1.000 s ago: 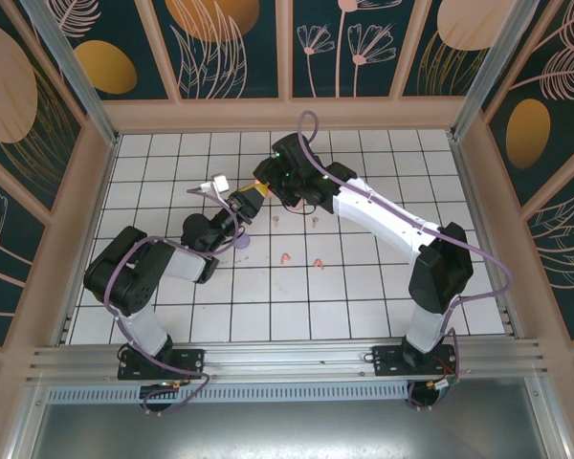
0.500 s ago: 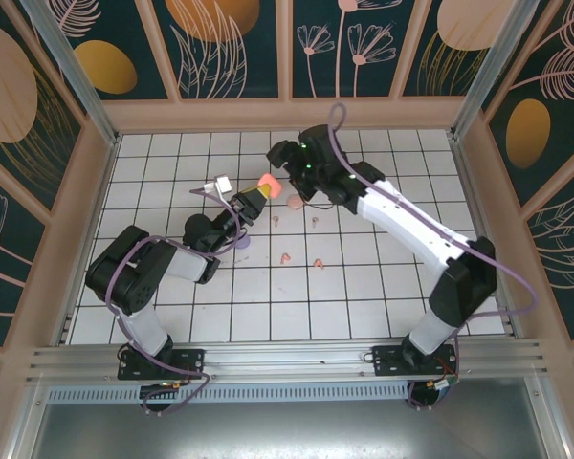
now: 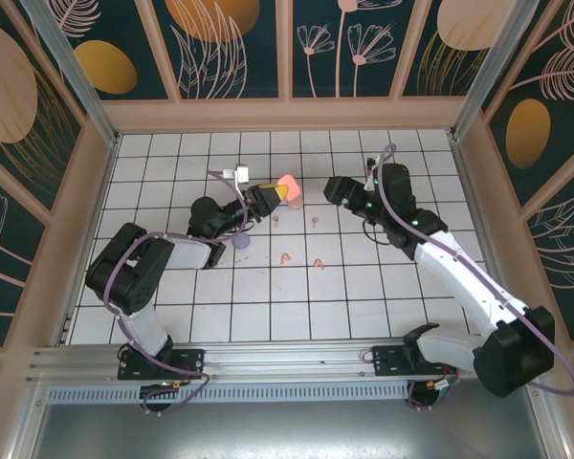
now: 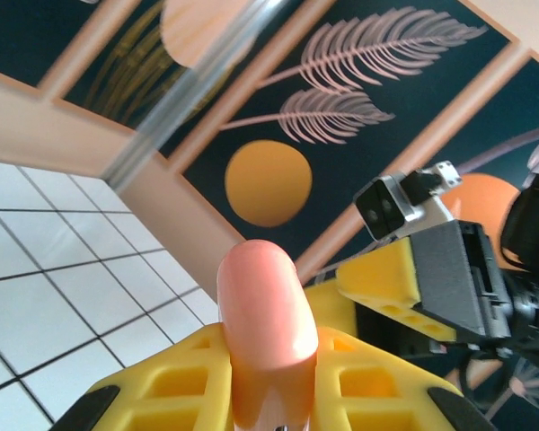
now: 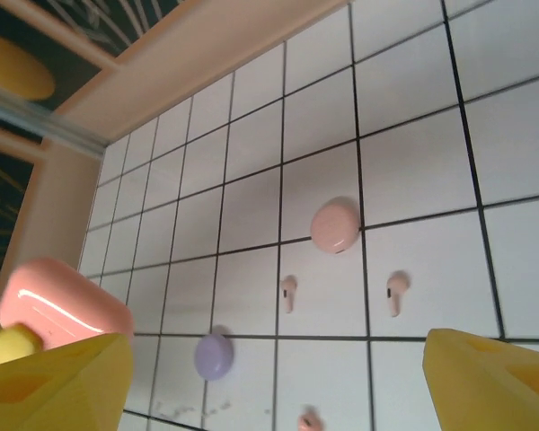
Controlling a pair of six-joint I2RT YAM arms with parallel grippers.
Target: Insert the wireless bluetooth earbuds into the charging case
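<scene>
My left gripper (image 3: 278, 190) is shut on a coral-orange charging case (image 3: 287, 182), held above the tiles; in the left wrist view the case (image 4: 265, 314) stands upright between the yellow fingers (image 4: 162, 386). My right gripper (image 3: 333, 188) hangs open just right of it, nothing between its fingers (image 5: 494, 377). Below on the floor lie two pale pink earbuds (image 5: 288, 293) (image 5: 395, 293), also seen from above (image 3: 275, 219) (image 3: 315, 220), and two coral earbuds (image 3: 285, 256) (image 3: 319, 261).
A pale pink case (image 5: 335, 224) lies just beyond the pink earbuds and a lilac case (image 5: 214, 356) (image 3: 239, 244) to their left, beneath the left arm. Wooden walls ring the tiled floor (image 3: 392, 287). Open tiles lie toward the near edge.
My right gripper opened and drew back to the right, away from the coral case. My left gripper shifted right and up with the case still in it.
</scene>
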